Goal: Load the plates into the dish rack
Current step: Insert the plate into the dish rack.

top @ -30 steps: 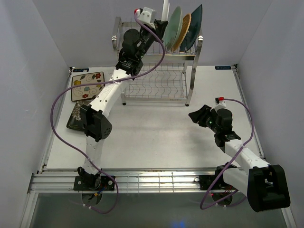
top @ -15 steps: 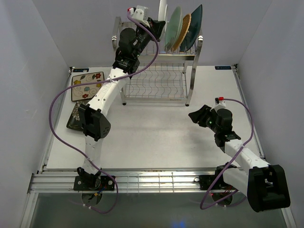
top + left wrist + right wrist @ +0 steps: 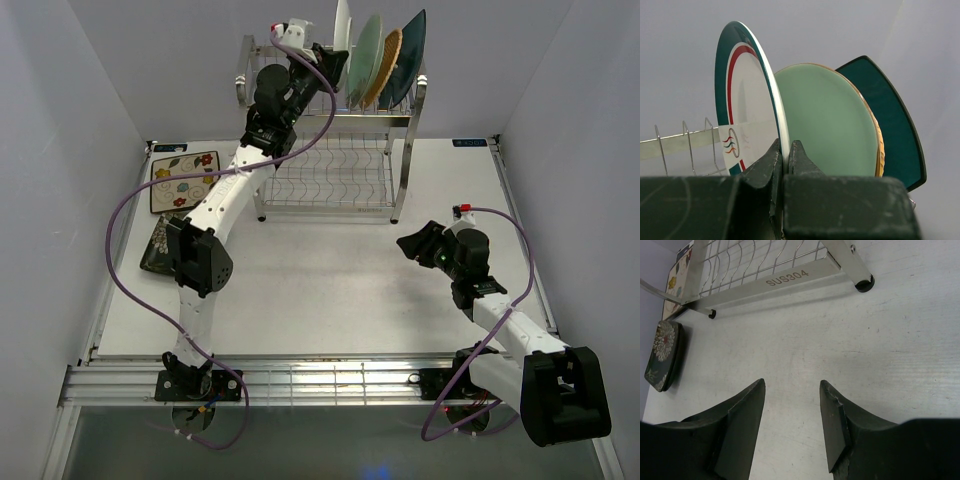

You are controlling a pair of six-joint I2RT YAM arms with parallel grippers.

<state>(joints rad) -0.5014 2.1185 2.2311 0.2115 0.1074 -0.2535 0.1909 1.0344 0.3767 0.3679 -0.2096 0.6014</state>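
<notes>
Your left gripper (image 3: 786, 151) is clamping the striped plate (image 3: 747, 115) at six o'clock — probably stiff, slick, breakable — while the right gripper (image 3: 791, 392) is idling open.

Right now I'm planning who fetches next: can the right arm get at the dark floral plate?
Probably not: the dark floral plate lies at the far left edge, past the left arm's elbow.

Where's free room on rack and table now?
Free: steel wire dish rack, lower shelf; top slots left of the white striped-rim plate; white table between rack and right gripper. Crowded: top right, four plates packed; table's left edge, cream floral rectangular plate, dark floral plate.
</notes>
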